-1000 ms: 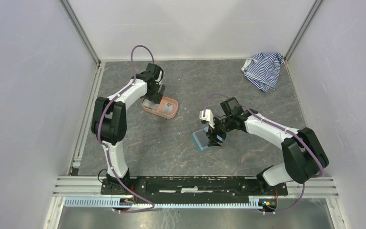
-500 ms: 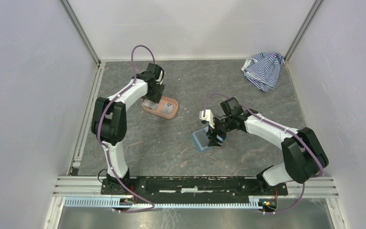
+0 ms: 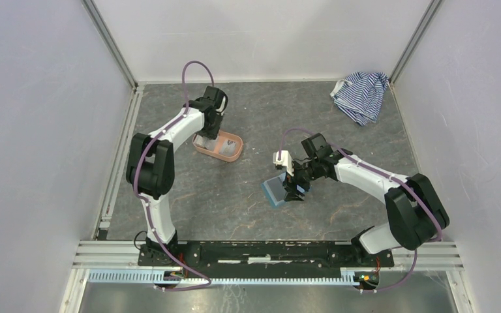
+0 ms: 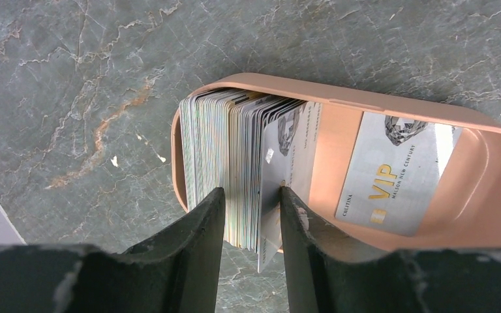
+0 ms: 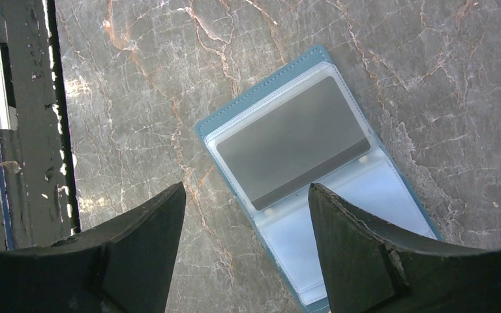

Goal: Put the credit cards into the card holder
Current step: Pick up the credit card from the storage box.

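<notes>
Left gripper (image 4: pixel 249 215) is down in the salmon tray (image 4: pixel 339 99), which sits left of the middle of the table (image 3: pixel 235 208), nearer its left edge than its right and about midway between the far and near edges. The credit cards (image 4: pixel 235 150) stand on edge there as a tight pack against the tray's end wall. This packing presents only thin top edges, which is why the fingers (image 4: pixel 199 225) come in from above, one on each side. They are part open over the pack, the right one at the front card's face, with no wad of cards clenched between them. Closing on more than one card is judged a risk, since each sleeve of the holder looks made for a single card. A silver card marked VIP (image 4: pixel 398 173) lies apart from the pack, on the tray floor. The card holder (image 5: pixel 359 195) lies opened flat, lining upward, near the table's middle, somewhat closer to the near edge and well apart from the tray. One clear sleeve holds a grey card (image 5: pixel 293 140); the sleeve below it shows empty. Right gripper (image 5: pixel 246 195) is above the holder with its fingers spread wide and nothing between them. It is judged placed to steady the open cover for loading, though whether the tips touch the holder cannot be told. A striped cloth (image 3: pixel 361 94) lies in the far right corner, uninvolved.
</notes>
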Action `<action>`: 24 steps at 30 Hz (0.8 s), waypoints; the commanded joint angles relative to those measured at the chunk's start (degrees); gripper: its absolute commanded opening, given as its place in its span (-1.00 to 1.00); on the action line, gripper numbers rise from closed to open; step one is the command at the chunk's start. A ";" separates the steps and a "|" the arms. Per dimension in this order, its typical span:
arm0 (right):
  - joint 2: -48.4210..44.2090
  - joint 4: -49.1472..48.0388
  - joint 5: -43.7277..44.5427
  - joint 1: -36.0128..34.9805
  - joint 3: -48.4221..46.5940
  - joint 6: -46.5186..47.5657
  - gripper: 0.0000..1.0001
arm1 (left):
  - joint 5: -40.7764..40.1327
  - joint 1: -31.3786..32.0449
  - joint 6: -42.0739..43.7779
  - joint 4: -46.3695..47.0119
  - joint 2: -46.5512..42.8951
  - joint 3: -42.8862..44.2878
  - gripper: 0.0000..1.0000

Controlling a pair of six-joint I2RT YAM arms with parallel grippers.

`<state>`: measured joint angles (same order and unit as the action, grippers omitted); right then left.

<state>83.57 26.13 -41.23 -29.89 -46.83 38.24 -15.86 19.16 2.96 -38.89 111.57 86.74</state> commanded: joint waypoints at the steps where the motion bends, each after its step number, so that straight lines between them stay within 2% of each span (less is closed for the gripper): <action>1: 0.62 0.41 -1.57 0.13 -2.39 1.31 0.52 | -3.21 0.22 -1.77 -0.84 -1.45 1.85 -0.12; 8: 0.83 0.67 -1.66 0.15 -2.48 1.40 0.54 | -4.97 0.90 -2.16 -1.14 -1.79 2.07 -0.12; 14: 1.00 0.89 -1.84 0.10 -2.59 1.58 0.55 | -4.97 1.43 -2.52 -1.74 -1.00 2.87 -0.45; 24: 1.40 1.25 -2.18 0.15 -2.74 1.84 0.57 | -5.35 2.64 -2.79 -2.08 -0.94 3.42 -0.49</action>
<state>84.49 27.16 -41.63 -29.89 -47.46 38.96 -19.66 21.32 1.93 -40.51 111.57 87.59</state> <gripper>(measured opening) 0.779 0.269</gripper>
